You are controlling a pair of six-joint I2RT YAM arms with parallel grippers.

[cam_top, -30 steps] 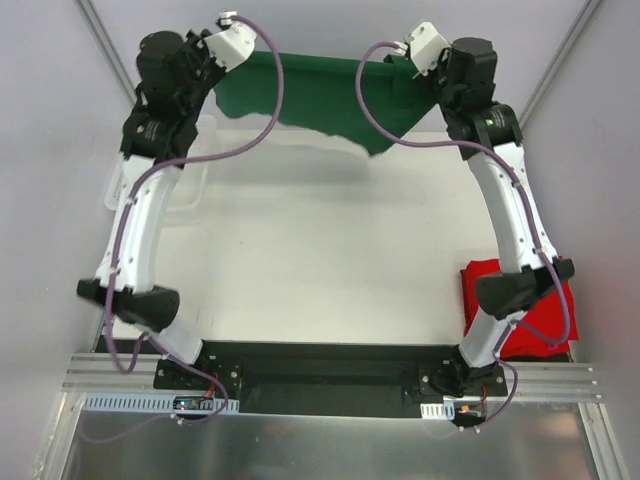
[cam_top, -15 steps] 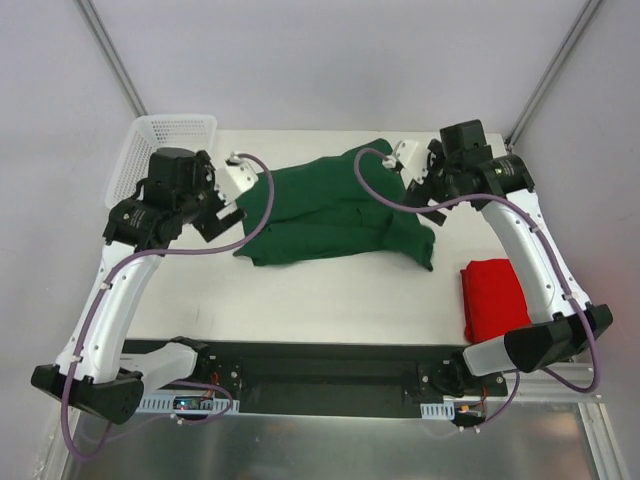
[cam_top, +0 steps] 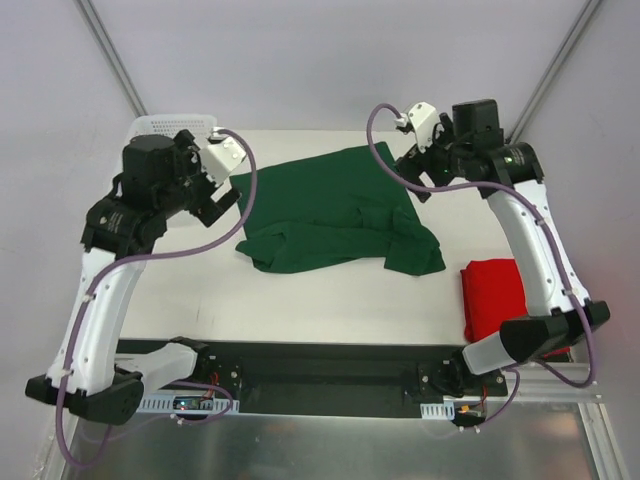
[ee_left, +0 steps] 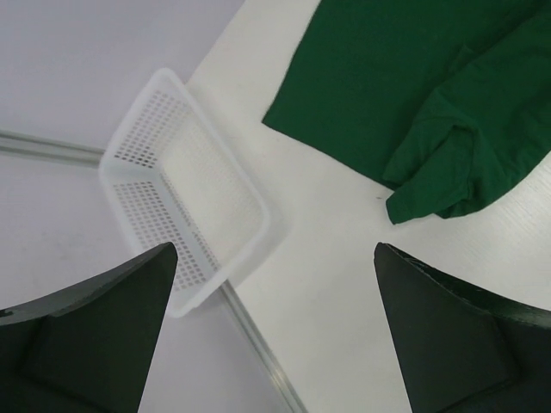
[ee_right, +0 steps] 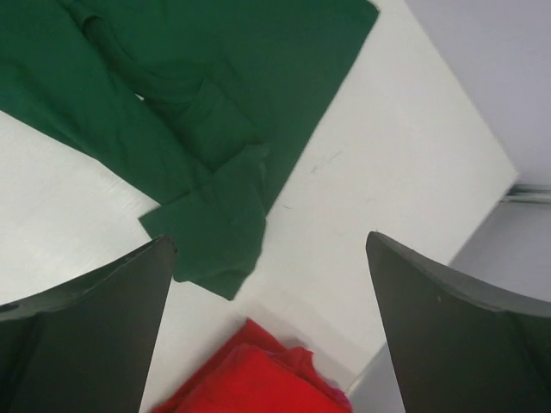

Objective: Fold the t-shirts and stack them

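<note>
The dark green t-shirt (cam_top: pixel 330 210) lies loosely spread and rumpled on the middle of the table, one sleeve bunched at its right near corner; it also shows in the left wrist view (ee_left: pixel 387 95) and in the right wrist view (ee_right: pixel 198 103). The red t-shirt (cam_top: pixel 493 298) lies folded at the table's right near edge, and its top edge shows below my right fingers (ee_right: pixel 250 379). My left gripper (cam_top: pixel 220 200) hovers open just off the green shirt's left edge. My right gripper (cam_top: pixel 420 172) hovers open above its far right corner. Nothing is between either pair of fingers (ee_left: pixel 103 335) (ee_right: pixel 86 335).
A white mesh basket (cam_top: pixel 170 125) stands at the table's far left corner, partly behind my left arm, and shows close by in the left wrist view (ee_left: pixel 185 198). Grey walls and metal posts close in the table on both sides.
Both grippers opened and let go of the green t-shirt, which dropped from hanging at the far side to lying on the table. Both arms drew down and back toward me.
</note>
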